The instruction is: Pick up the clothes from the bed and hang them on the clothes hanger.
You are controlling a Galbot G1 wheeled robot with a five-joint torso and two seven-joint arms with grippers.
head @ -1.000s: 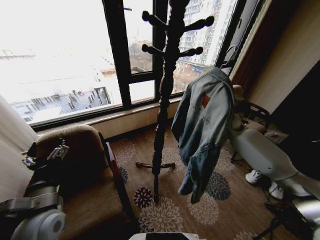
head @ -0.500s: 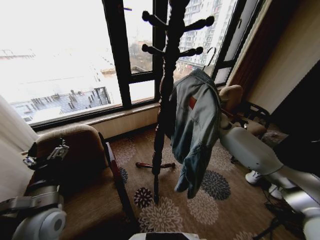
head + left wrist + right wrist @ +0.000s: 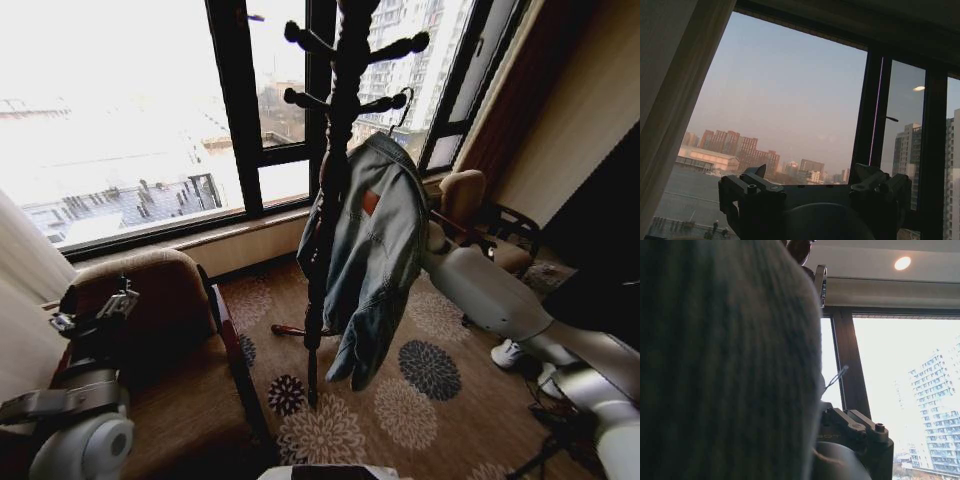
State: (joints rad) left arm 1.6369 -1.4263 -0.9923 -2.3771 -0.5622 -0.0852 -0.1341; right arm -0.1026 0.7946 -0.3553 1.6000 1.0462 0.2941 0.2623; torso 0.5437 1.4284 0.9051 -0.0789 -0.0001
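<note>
My left claw [image 3: 100, 310] is parked low at my left side, above the brown armchair [image 3: 160, 300], spread wide with nothing between its jaws. From its wrist I look past it at window glass and the city. Everything that matters lies well off to its right, so this arm is the far one and has no part in the job at hand.

Further right stands the dark wooden coat stand [image 3: 335, 150], upright, with its pegs branching out near the top. The denim jacket [image 3: 375, 240] hangs against the stand's right side. It is draped on the clothes hanger [image 3: 404, 100], red patch facing me, with its long axis running straight down and a sleeve dangling towards the carpet. The hanger's silver hook sticks up out of the collar, just beside the tip of the stand's lower right peg. I cannot tell whether the hook is over the peg or only next to it.

My right arm [image 3: 500, 300] reaches in from the right and disappears behind the jacket. My right claw [image 3: 842, 421] sits under the garment, with denim pressed close beside it and the hook above it. That claw is closed on the hanger.

As I judge it, the move ahead turns on one relation: the hook is above my right claw and the peg is just beyond it, towards the stand. The hook's open side has to pass over that peg and settle there.
</note>
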